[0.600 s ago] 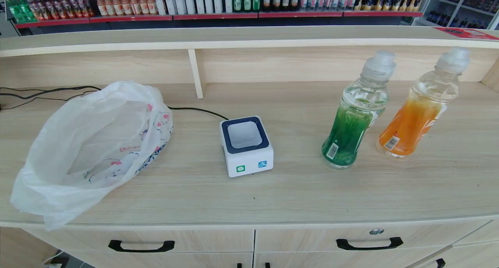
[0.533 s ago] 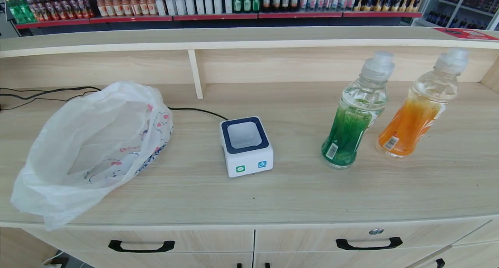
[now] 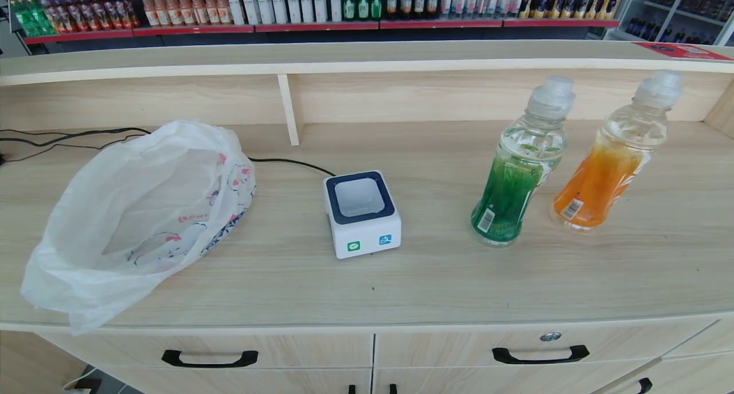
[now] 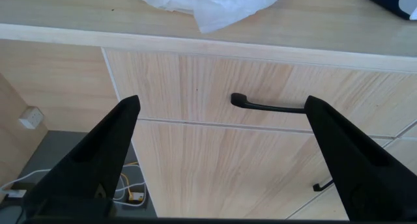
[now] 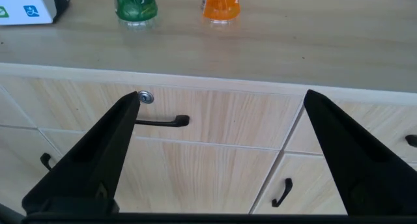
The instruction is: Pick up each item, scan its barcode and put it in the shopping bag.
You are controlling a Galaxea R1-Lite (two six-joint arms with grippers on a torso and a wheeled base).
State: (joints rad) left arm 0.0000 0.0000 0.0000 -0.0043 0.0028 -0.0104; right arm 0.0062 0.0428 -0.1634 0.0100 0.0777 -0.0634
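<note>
Head view is shifted slightly, nothing moved on the counter [image 3: 436, 285]: green bottle [image 3: 519, 176] and orange bottle [image 3: 602, 179] stand right, shopping bag [image 3: 137, 222] left, left claw [image 4: 221, 101] and right claw [image 5: 221, 97] held wide open, empty, so picking is judged unstarted.

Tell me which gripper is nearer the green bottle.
Right. The right gripper hangs before the drawers, the green bottle on the counter just beyond. The left gripper hangs below the shopping bag, past the scanner.
</note>
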